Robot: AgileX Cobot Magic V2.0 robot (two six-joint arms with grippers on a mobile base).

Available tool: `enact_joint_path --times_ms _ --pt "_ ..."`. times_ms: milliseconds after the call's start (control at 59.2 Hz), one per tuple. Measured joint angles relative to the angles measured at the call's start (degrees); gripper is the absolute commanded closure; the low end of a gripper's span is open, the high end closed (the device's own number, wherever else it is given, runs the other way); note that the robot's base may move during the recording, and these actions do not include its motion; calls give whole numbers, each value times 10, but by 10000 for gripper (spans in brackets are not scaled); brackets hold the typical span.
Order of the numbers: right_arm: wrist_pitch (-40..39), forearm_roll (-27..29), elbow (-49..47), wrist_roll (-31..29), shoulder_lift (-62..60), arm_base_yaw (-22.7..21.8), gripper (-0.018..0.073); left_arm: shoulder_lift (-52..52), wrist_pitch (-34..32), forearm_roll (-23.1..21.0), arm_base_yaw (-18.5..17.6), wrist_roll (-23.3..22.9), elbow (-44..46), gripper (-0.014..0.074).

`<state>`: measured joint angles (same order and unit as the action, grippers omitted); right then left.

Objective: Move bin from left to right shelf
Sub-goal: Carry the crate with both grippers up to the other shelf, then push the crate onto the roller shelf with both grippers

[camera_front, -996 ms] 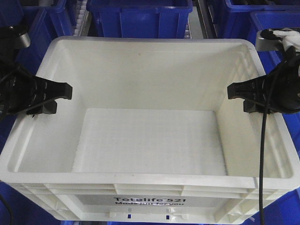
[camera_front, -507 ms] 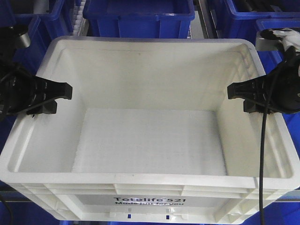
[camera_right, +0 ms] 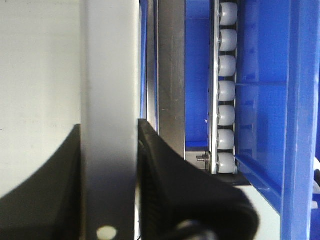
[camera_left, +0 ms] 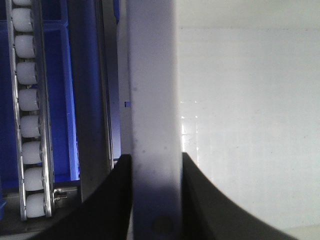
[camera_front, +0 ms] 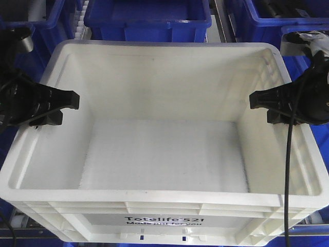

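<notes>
Shifted since a second ago: only the backdrop, with the rim of the blue bin (camera_front: 149, 23) behind now lower in frame and a metal rail under the near left corner where blue was. No change in either grip. Left gripper (camera_front: 64, 109) clamped across the left end wall, one finger inside, one outside; in the wrist view both black fingers (camera_left: 112, 200) pressed flat to that wall, no gap. Right gripper (camera_front: 263, 109) mirrored on the right end wall, equally tight. White bin (camera_front: 164, 159) held between the two, centred ahead, empty, printed side toward the robot, apparently carried clear of the shelf rather than resting on it. Long axis straight across, left to right, one gripper at each short end, so neither arm nearer. Both arms in from the sides at matching height, apparently straddling the rim from above. Roller track (camera_left: 30, 115) just outside the left wall, another just outside the right. Target shelf presumably off to the right, hence a sideways carry along the long axis, right arm leading, left trailing, spacing fixed. Worth watching: black cable (camera_front: 288, 170) draped over the near right corner.
</notes>
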<state>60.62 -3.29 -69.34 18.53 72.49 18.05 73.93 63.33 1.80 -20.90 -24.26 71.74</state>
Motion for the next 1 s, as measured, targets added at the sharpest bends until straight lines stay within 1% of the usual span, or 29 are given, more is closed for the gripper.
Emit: enact_joint_path --times_ms 996 --pt "0 0 0 0 0 0 559 0 0 0 0 0 0 603"
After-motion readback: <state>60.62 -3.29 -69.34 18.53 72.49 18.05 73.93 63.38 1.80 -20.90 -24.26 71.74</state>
